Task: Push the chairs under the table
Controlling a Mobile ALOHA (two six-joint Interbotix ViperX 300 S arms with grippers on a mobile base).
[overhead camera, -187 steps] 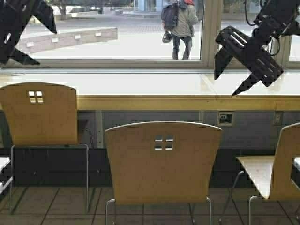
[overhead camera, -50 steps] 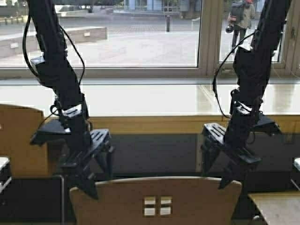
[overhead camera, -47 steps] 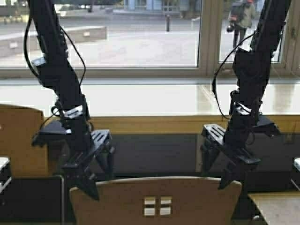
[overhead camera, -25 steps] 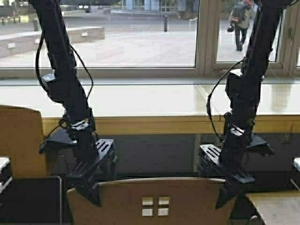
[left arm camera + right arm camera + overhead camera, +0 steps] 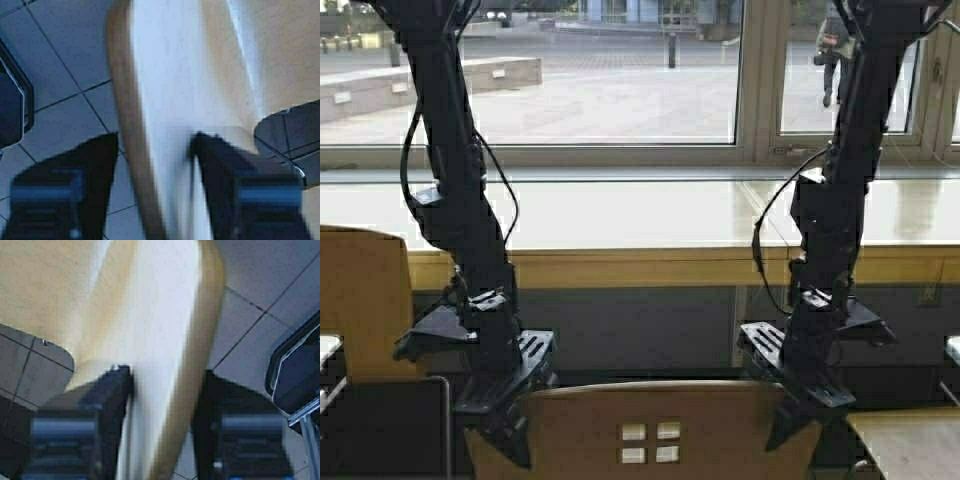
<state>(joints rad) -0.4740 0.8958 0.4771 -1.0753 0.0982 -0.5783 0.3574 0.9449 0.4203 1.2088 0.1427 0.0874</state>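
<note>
A tan plywood chair (image 5: 650,430) with square cut-outs stands right in front of me, its backrest at the bottom of the high view. My left gripper (image 5: 508,415) is open and straddles the backrest's left top corner. My right gripper (image 5: 798,405) is open astride the right top corner. In the left wrist view the backrest edge (image 5: 150,90) runs between the left gripper's (image 5: 155,137) dark fingers. The right wrist view shows the same for the right gripper (image 5: 166,372). The long pale table (image 5: 640,215) lies beyond, under the window. Another chair (image 5: 360,300) stands at the left.
A third chair's seat (image 5: 910,440) shows at the bottom right. A person (image 5: 835,60) walks outside behind the window. Grey floor tiles (image 5: 65,100) lie below the chair. Dark space opens under the table's front edge (image 5: 640,268).
The robot has moved closer to the table and middle chair. Both arms came down from up high, and over the last second the grippers sank over the backrest's top corners.
</note>
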